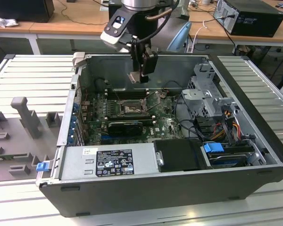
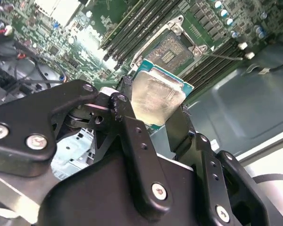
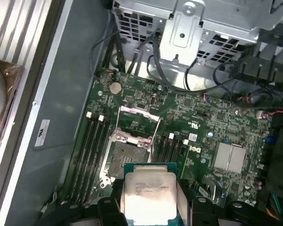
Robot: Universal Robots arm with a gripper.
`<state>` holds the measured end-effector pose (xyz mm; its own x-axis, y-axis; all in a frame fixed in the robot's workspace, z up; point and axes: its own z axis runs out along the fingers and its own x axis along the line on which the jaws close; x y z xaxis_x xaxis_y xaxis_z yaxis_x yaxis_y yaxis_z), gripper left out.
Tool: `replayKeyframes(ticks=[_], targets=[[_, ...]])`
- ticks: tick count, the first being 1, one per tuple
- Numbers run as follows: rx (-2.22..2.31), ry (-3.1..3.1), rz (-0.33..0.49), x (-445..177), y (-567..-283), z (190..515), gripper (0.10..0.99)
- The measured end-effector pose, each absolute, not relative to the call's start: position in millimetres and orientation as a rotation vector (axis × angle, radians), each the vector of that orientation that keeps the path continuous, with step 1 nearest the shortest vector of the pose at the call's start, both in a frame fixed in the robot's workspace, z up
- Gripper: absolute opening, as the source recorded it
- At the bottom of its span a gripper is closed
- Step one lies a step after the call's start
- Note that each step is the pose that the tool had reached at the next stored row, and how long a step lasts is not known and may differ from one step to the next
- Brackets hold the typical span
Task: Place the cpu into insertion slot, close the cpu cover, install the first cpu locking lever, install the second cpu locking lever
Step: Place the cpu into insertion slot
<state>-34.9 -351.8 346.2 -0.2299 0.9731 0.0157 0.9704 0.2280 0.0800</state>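
Two black fingers (image 2: 132,132) are clamped on the chip (image 2: 155,96), one on each of two opposite edges. The chip's silver face is bare between them, and a thin green edge runs round it. The chip hangs in the air above the slot (image 2: 172,49). It does not touch the slot, and there is open room between the two.

In the exterior view the chip (image 1: 134,77) is well above the slot (image 1: 131,109), over the open computer case (image 1: 179,188) that lies on the worktop (image 1: 28,75).

In the first wrist view the slot (image 3: 127,153) has a dark, bare middle inside a shiny rim. The cover (image 3: 139,117) is flipped up off the slot and stands at one edge of it, so the slot is open upward. Long black memory rails (image 3: 89,150) run close along two sides of the slot. A grey metal cage (image 3: 188,33) sits well beyond the slot, on the cover's side.
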Motion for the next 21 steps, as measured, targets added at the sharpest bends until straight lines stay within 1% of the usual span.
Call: replayKeyframes(ticks=[10, 21], targets=[[2.209, 2.166, 0.104, -34.8, -351.8, 330.4, 0.529], [2.203, 2.156, 0.117, -37.6, -351.1, 315.9, 0.529]])
